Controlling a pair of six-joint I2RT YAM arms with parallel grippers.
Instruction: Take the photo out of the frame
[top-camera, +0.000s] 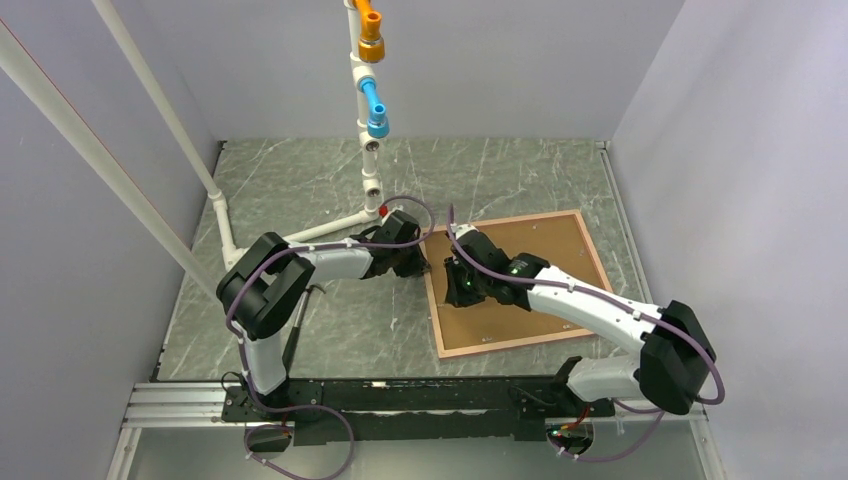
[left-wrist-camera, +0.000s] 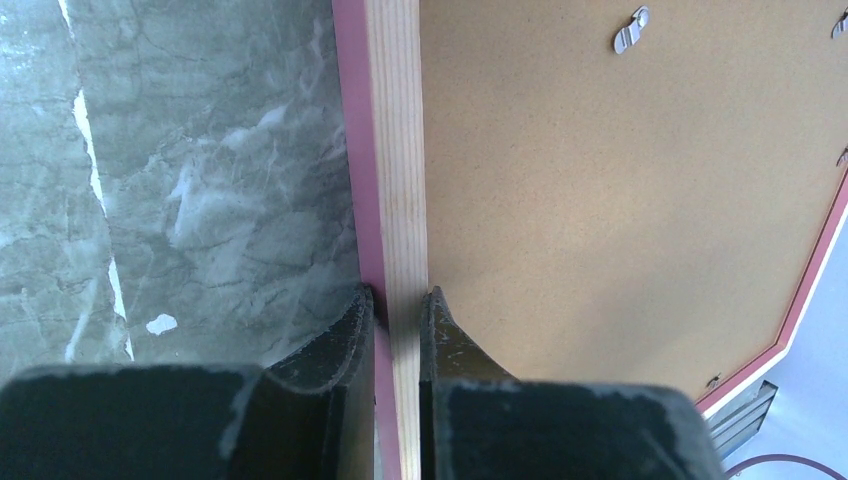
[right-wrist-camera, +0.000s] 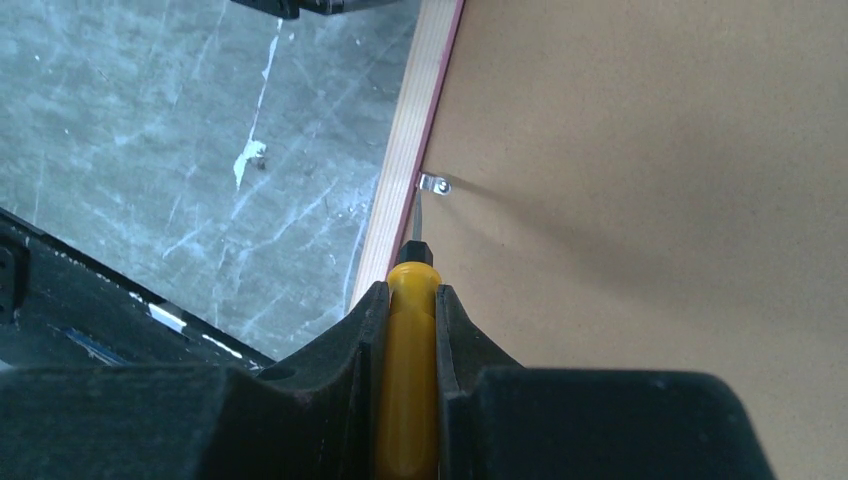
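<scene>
Left wrist: frame edge (left-wrist-camera: 397, 180) between the left fingers (left-wrist-camera: 335, 350).

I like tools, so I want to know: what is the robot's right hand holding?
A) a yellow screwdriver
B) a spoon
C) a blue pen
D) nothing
A: in the right wrist view, the right gripper is shut on a yellow-handled screwdriver, whose tip is at a small metal clip on the back of the frame.
</scene>
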